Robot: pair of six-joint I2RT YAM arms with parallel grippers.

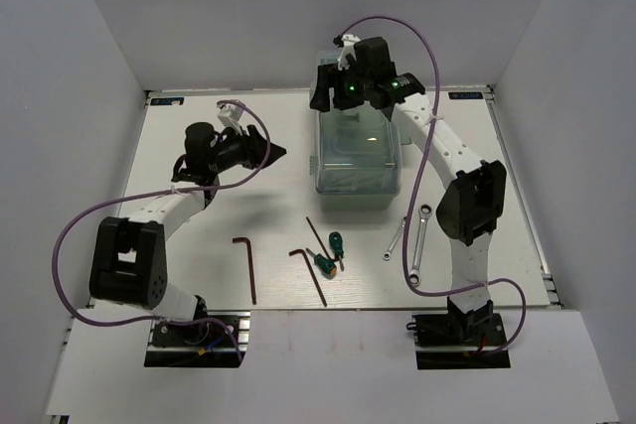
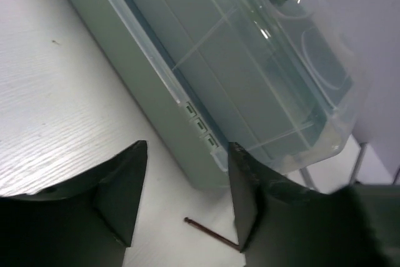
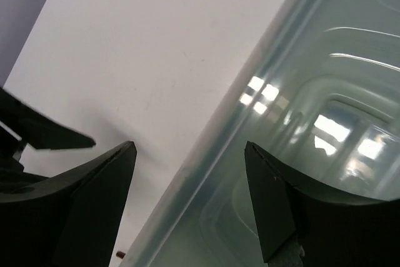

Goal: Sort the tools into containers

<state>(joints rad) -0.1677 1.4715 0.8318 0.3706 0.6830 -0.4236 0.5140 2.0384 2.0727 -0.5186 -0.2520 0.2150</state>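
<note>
The pale-green toolbox (image 1: 358,154) stands closed at the table's middle back, its translucent lid down. The tools lie in front of it: two dark hex keys (image 1: 246,267) (image 1: 310,273), a thin dark rod (image 1: 318,239), two green-handled screwdrivers (image 1: 338,244) (image 1: 323,263) and two silver wrenches (image 1: 395,239) (image 1: 420,243). My left gripper (image 1: 274,153) is open and empty, left of the box; its wrist view shows the box (image 2: 250,73) and the rod's tip (image 2: 209,231). My right gripper (image 1: 353,96) is open and empty above the box's far end, over the lid (image 3: 294,154).
White walls close in the table (image 1: 199,225) on the left, back and right. The right arm's purple cable (image 1: 422,161) loops beside the box. The left gripper's finger (image 3: 44,132) shows at the left of the right wrist view.
</note>
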